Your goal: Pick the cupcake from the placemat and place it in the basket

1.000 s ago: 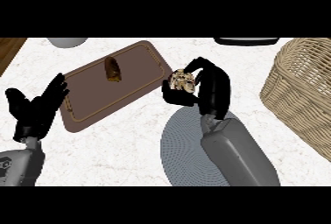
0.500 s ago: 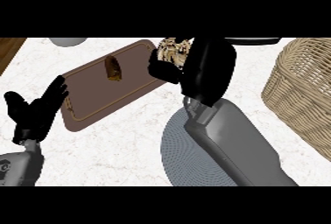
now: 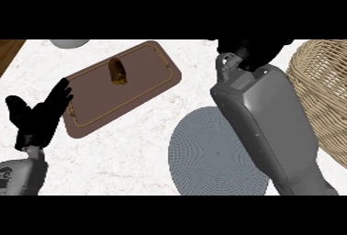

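On the counter (image 3: pixel 129 158) I count one placemat (image 3: pixel 217 156), one basket (image 3: pixel 325 87), one brown board (image 3: pixel 146 89) with one snack (image 3: pixel 118 71). My left hand (image 3: pixel 37 117) rests open. My right hand (image 3: pixel 251 50) is up top near the basket; I cannot tell its grip or see the cupcake.

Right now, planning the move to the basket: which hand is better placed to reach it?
Right. The right hand is beside the basket at its rim; the left hand rests open at the far left, beyond the brown tray.
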Robot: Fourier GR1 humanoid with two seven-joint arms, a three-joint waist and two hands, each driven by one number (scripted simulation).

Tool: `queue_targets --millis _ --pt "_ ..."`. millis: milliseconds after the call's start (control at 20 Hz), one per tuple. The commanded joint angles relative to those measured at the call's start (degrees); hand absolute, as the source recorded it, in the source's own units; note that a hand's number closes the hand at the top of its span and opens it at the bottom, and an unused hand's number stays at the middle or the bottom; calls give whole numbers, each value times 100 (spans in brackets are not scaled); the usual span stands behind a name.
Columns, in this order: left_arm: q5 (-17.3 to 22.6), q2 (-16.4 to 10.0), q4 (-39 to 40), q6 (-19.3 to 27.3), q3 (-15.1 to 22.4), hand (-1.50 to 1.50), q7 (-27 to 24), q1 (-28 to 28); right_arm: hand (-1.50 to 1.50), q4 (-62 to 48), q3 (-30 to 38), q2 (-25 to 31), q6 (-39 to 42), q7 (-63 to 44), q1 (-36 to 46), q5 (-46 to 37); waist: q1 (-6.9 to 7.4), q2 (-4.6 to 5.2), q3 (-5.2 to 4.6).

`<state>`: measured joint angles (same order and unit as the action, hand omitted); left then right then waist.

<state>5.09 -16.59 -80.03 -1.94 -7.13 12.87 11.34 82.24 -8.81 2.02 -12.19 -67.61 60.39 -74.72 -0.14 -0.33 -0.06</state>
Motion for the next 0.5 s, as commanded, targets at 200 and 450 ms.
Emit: queue_targets --millis 200,450 --pt "-120 144 50 130 28 0 -173 -105 150 -33 732 490 1038 -627 -46 -545 -60 -7 3" --pt "-87 68 322 52 -88 0 -235 69 150 -2 1558 1095 819 156 -503 -149 -62 34 5"
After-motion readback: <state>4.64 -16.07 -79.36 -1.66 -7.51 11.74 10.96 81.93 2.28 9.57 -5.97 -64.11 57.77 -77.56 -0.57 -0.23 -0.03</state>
